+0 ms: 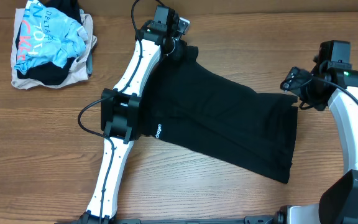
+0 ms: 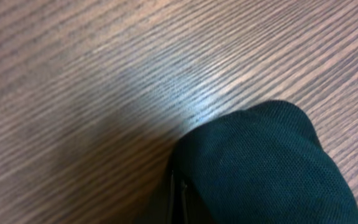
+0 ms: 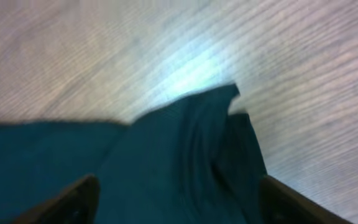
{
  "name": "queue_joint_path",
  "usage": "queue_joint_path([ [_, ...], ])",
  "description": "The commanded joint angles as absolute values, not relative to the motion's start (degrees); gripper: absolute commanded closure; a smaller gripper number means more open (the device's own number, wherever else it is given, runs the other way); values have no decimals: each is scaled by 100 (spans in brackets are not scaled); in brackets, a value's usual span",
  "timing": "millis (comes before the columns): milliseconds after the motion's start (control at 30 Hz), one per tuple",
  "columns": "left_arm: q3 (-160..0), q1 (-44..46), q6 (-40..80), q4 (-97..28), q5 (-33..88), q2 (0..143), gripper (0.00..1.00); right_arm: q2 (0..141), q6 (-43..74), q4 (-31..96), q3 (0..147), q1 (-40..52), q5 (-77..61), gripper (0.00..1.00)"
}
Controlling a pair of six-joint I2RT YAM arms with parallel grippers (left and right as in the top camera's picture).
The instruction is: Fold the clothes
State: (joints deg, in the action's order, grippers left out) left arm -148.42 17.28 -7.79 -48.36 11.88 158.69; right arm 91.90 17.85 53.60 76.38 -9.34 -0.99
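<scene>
Bunched clothes fill the clenched left gripper; right gripper, jaws wide astride their edge, should clamp before lifting.

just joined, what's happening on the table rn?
Two arms are working on a black thin-fabric garment, which lies spread on the wooden table. The left pincer is shut on a bunched far corner. The right pincer is open, straddling a corner on the garment's right edge, not yet gripping. No fold is made yet.
</scene>
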Motion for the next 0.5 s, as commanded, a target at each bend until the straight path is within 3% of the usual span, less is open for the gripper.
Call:
queue_joint_path([
  [0, -14840, 1728, -445, -4928, 1090, 15415, 96, 9262, 1752, 5072, 7721, -950, 64, 20],
  [467, -14840, 1719, 224, -5719, 646, 14838, 96, 10879, 1625, 4248, 7721, -950, 541, 29],
])
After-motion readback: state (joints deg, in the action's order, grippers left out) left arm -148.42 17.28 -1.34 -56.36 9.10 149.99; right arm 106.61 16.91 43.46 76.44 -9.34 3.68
